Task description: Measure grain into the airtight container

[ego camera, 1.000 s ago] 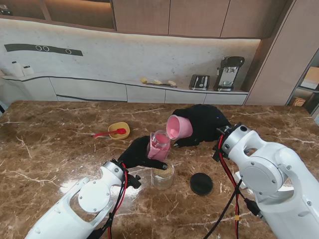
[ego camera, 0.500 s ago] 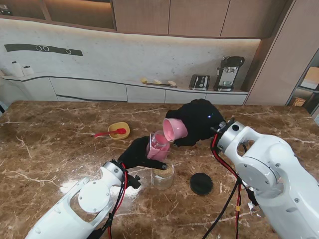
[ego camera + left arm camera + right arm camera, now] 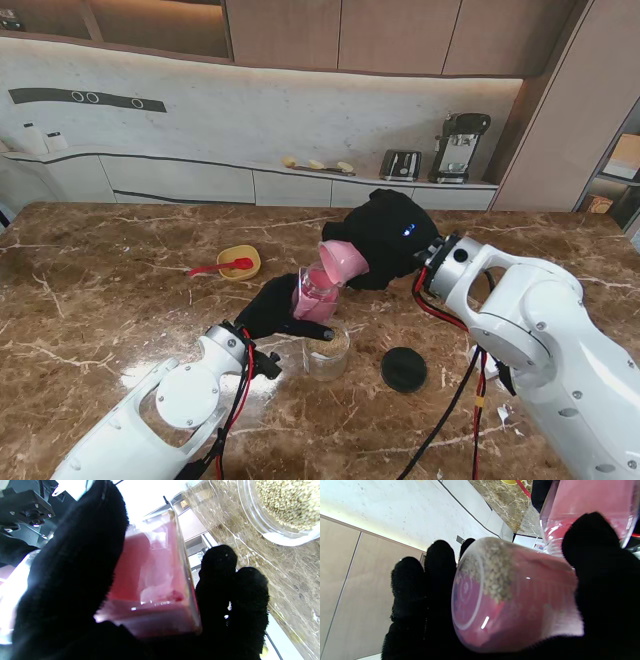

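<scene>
Risk: right hand (image 3: 395,238) grips tipped pink cup (image 3: 341,262) at container's 1 o'clock | left hand (image 3: 272,310) grips airtight container (image 3: 318,295) | misaligned rims spill grain (image 3: 495,577) on table (image 3: 100,300)

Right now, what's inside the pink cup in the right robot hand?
Grain lies against the wall of the tipped pink cup held by the right robot hand. Its mouth faces the container's opening, but any flow into the container can't be seen.

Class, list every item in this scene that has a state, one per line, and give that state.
pink cup: tipped mouth-down over the container, grain inside
airtight container: upright, open, lifted
right robot hand: shut on the pink cup
left robot hand: shut on the airtight container
black lid: off, flat on the table
glass jar: open, grain inside
</scene>
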{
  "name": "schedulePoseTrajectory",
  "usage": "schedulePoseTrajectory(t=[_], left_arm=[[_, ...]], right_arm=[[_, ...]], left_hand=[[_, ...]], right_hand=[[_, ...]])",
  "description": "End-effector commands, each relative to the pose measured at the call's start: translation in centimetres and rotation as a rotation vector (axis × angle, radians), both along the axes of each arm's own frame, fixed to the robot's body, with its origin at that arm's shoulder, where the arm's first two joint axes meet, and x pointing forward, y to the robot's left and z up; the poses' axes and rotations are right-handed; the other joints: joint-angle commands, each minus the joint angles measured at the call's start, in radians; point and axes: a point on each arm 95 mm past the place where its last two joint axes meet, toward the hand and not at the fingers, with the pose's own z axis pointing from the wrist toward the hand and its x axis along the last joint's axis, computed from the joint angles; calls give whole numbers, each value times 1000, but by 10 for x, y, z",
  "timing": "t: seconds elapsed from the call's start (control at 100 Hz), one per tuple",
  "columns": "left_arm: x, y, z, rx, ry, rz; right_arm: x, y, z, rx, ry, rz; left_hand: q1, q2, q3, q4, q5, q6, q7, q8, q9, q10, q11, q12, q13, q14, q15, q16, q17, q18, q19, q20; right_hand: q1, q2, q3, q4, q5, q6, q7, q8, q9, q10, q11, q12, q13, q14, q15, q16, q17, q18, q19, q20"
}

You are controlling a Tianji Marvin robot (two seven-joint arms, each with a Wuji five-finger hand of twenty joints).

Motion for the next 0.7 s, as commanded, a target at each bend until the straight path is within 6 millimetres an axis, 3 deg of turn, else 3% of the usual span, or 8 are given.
schedulePoseTrajectory(t=[0.0,0.69], left_arm=[[-1,-1,0,-6,3,1],[1,-1,1,-7,7,6]], right_arm=[[1,0,0,-35,-5,-3],[5,17,7,-254,-125,91]], left_hand=[[198,505,175,-40,217,-175,233,21,125,-83,107,38,41,-47,25,-7,-1,-15,42,1],[195,506,175,-43,207,-167,222,8,124,-71,104,36,51,-48,32,-9,10,-18,48,1]], right_hand=[[154,212,223,-56,100,-126,58,-11,121,-156,212,67,47,-157,46,28,11,-49,42,10],[146,220,223,-58,101,-128,62,-31,135,-171,227,78,60,-174,62,44,22,-59,46,17]])
